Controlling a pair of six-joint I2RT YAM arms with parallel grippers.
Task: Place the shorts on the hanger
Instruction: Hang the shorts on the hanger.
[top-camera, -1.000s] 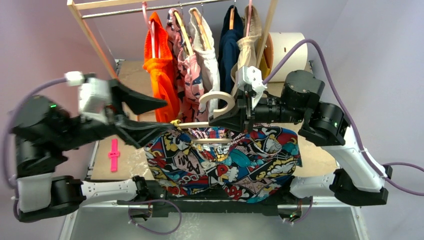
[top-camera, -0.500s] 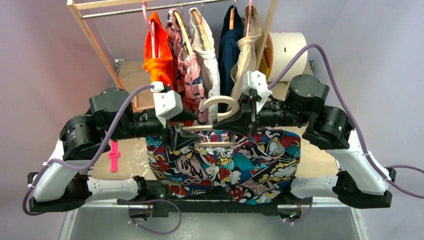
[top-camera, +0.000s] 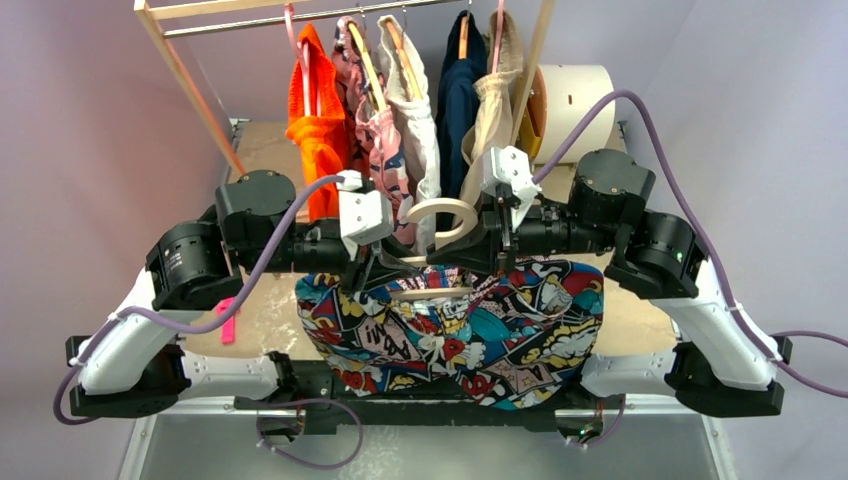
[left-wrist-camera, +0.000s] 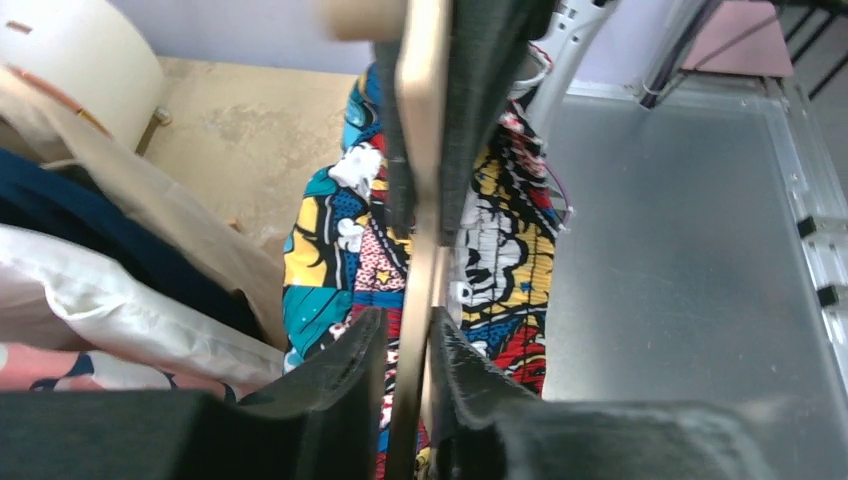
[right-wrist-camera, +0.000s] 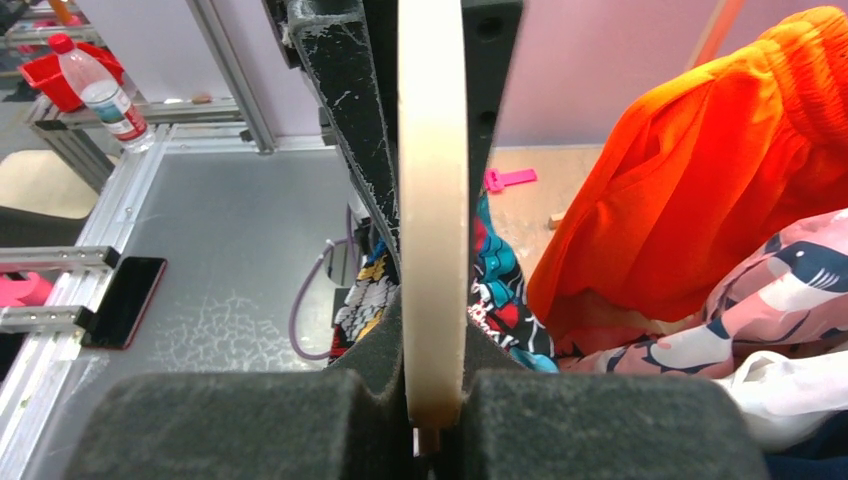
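The comic-print shorts (top-camera: 450, 340) hang by their waist around the cream hanger (top-camera: 440, 215), held up above the table. My right gripper (top-camera: 470, 250) is shut on the hanger (right-wrist-camera: 432, 200) near its hook; its pads press both sides in the right wrist view (right-wrist-camera: 435, 400). My left gripper (top-camera: 365, 272) straddles the hanger's left shoulder. In the left wrist view the hanger (left-wrist-camera: 420, 150) runs between the jaws (left-wrist-camera: 408, 340): one finger touches it and a thin gap shows at the other. The shorts (left-wrist-camera: 500, 250) hang below.
A wooden rack behind holds an orange garment (top-camera: 320, 140), a pink patterned one (top-camera: 375, 130), a white one and a navy one, close to both grippers. A cream roll (top-camera: 570, 100) stands back right. A pink clip (top-camera: 228, 315) lies on the table at left.
My left arm has swung in from the far left, and its wide-open jaws have narrowed around the hanger's left shoulder. The right gripper has kept hold of the hanger almost in place.
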